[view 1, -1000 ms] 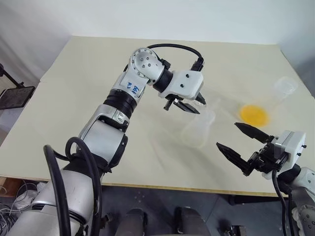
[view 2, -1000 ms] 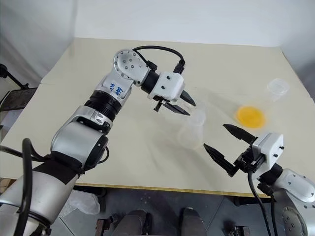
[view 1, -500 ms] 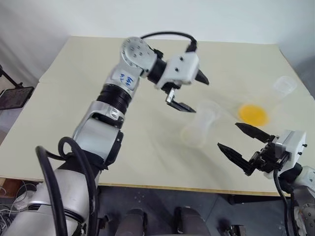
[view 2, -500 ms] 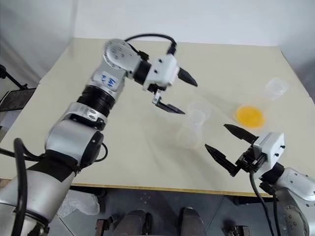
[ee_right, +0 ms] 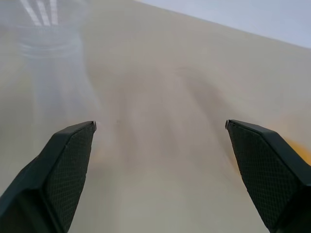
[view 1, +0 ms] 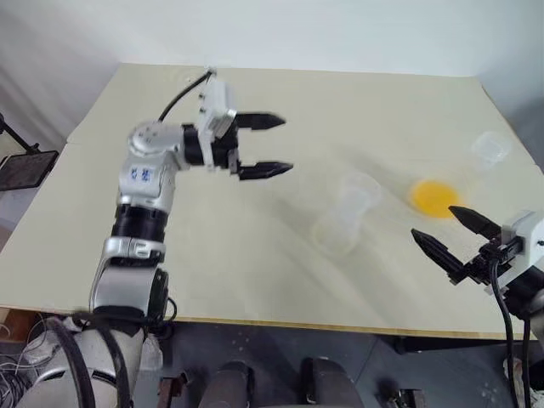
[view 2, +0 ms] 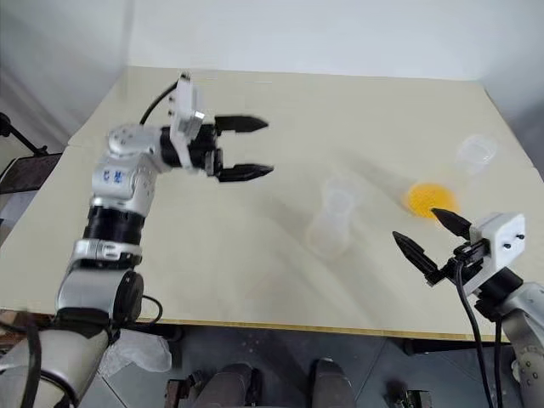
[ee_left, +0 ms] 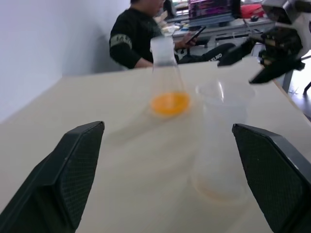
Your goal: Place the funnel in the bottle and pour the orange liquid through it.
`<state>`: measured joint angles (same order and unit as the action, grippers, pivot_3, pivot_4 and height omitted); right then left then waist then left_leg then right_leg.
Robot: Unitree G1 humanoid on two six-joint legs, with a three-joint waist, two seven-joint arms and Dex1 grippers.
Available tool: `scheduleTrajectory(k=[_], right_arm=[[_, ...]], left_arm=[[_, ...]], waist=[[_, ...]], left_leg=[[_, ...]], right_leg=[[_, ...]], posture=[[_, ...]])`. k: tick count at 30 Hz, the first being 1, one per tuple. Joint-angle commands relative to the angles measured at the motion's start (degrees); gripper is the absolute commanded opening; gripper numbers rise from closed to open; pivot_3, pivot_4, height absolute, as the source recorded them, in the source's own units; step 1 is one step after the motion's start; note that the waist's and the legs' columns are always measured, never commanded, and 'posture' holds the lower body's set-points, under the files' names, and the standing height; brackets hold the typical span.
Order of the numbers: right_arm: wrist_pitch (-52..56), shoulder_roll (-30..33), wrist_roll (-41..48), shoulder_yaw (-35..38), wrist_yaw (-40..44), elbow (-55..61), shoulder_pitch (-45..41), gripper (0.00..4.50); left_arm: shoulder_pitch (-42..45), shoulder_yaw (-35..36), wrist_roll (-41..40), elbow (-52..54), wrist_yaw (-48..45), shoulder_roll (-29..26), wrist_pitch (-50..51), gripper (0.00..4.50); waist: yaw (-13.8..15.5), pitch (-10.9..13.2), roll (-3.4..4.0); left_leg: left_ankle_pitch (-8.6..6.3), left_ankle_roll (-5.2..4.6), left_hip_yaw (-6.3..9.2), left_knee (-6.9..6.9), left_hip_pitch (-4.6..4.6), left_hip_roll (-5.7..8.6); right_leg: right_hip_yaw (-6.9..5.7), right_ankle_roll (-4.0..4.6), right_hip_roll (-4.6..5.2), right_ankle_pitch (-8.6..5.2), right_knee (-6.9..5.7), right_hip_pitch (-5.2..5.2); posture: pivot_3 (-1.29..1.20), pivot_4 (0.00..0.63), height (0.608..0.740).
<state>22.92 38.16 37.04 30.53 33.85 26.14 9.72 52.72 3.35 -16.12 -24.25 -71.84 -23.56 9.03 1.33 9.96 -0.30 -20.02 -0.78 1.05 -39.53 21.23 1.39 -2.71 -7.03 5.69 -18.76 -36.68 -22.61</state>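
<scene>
Left eye view has the clear plastic funnel [view 1: 359, 185] seated in the neck of the empty clear conical flask, the bottle [view 1: 338, 225], mid tabletop [view 1: 280, 102]. Just right of it stands the second clear conical flask [view 1: 476, 166] holding the orange liquid [view 1: 437, 198]. The left gripper [view 1: 270, 145] hangs to the left, well apart, jaws wide and empty; the right gripper [view 1: 453, 235] hovers near the right front edge, also spread wide, holding nothing.

From where I stand, the risk is the right gripper clipping the light funnel or bottle while reaching for the liquid flask, toppling both. A pour that is too fast or off-centre would overshoot the small cone and spill.

A small blue label on the left arm is unreadable.
</scene>
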Motion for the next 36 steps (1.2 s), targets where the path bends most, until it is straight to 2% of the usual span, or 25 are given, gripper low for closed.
scheduleTrajectory(k=[1, 9, 14, 20, 22, 25, 36], right_arm=[[2.7, -2.2, -0.5, 3.6, -7.8, 2.4, 0.1, 4.5], [6.2, -7.8, 0.7, 10.9, -17.4, 8.8, 5.9, 4.5], [4.7, -6.9, -0.8, 10.0, -19.0, 4.6, 0.4, 4.5], [3.3, -4.7, -3.6, 7.4, -16.9, -3.2, -6.2, 4.5], [1.1, -2.7, -7.0, 4.0, -16.5, -11.8, -13.8, 4.5], [-1.6, -1.7, -10.0, 1.1, -15.6, -19.4, -20.4, 4.5], [-7.6, -1.8, -13.1, -2.8, -12.6, -31.7, -31.2, 4.5]], left_arm=[[-6.1, 1.1, -2.7, 7.1, 0.2, -2.1, 0.5, 4.48], [-16.6, -0.2, -4.6, 14.0, -1.0, -5.9, 1.6, 4.48], [-19.6, 0.2, -5.6, 17.0, 0.0, -6.9, 2.7, 4.48], [-22.1, 0.3, -6.0, 21.0, 2.1, -7.9, 3.9, 4.48], [-23.9, 0.7, -6.6, 23.7, 3.2, -8.3, 5.0, 4.48], [-25.9, 1.0, -7.4, 26.7, 5.0, -8.7, 6.3, 4.48], [-30.2, 1.7, -9.6, 33.4, 9.6, -9.7, 8.8, 4.48]], waist=[[0.1, 0.0, 0.0], [0.1, 0.0, 0.04], [-0.5, -0.1, 0.09], [-0.5, -0.1, 0.11], [-0.9, -0.1, 0.12], [-1.5, 0.0, 0.18], [-1.5, -0.1, 0.23]], left_leg=[[0.0, 0.0, 0.01, -0.01, 0.0, 0.0], [-0.01, -0.01, 0.12, -0.09, 0.05, 0.11], [-0.01, 0.0, -0.05, -0.05, -0.05, 0.01], [-0.01, -0.02, -0.08, -0.01, -0.06, 0.03], [-0.01, -0.02, -0.06, 0.0, -0.07, 0.02], [0.0, -0.08, -0.19, -0.03, -0.06, 0.07], [0.01, 0.0, -0.13, 0.15, -0.05, -0.04]], right_leg=[[0.02, 0.0, 0.01, 0.0, -0.01, 0.0], [0.33, 0.0, 0.11, 0.0, -0.02, 0.09], [0.57, 0.0, -0.03, 0.0, -0.03, 0.05], [0.62, 0.0, -0.01, 0.0, -0.04, 0.03], [0.62, 0.0, -0.01, 0.0, -0.03, 0.02], [0.75, 0.0, 0.04, 0.0, 0.05, 0.02], [0.72, 0.0, 0.1, 0.0, 0.12, -0.04]], posture=[[0.0, 0.15, 0.74], [0.0, 0.15, 0.74], [0.0, 0.15, 0.74], [0.0, 0.15, 0.74], [0.0, 0.15, 0.74], [0.0, 0.15, 0.74], [0.0, 0.15, 0.74]])
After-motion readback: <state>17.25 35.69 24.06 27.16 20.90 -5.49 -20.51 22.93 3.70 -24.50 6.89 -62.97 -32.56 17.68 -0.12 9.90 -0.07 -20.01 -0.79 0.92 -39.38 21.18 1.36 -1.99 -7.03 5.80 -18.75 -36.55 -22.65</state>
